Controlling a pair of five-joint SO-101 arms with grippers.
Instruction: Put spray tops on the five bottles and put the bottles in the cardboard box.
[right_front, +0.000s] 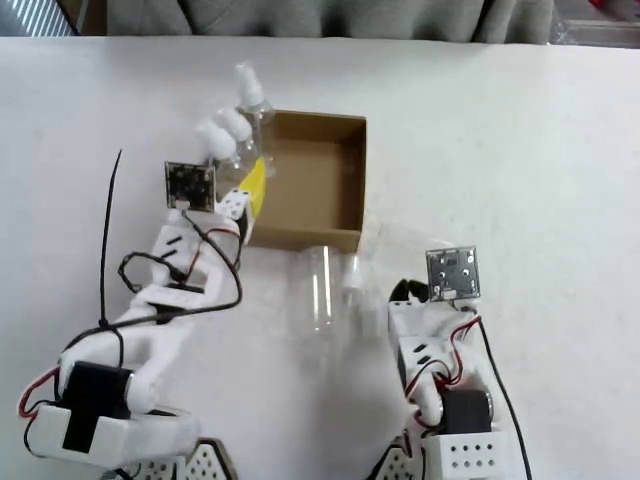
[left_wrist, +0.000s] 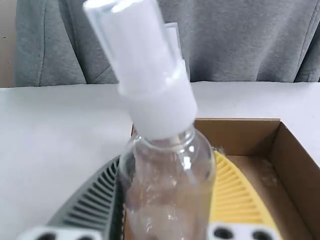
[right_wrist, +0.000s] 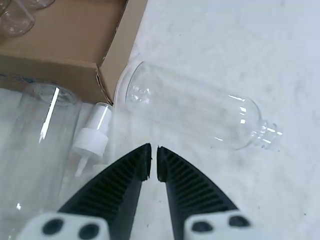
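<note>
1. Closest to the lens in the left wrist view is a clear plastic bottle with a white spray top, tilted and clamped between the grey and yellow jaws of the left gripper.
2. Behind it lies the open brown cardboard box. From above, the held bottle hangs at the box's left wall, its lower end already inside.
3. To do this step well, I judge the arm should carry the bottle fully over the opening, lower it past the wall, and only then let go. Released at the rim, it may tip out onto the white table.
4. Two further white spray tops crowd just beside the held one. Whether their bottles stand in the box I cannot tell, but they look likely to hinder the descent.
5. Right gripper: black jaws nearly together with a thin slit between them, holding nothing, above the table.
6. Just ahead of it lie a loose white spray top, an uncapped clear bottle on its side and a second clear bottle close by the box's outer wall — work left to do.
</note>
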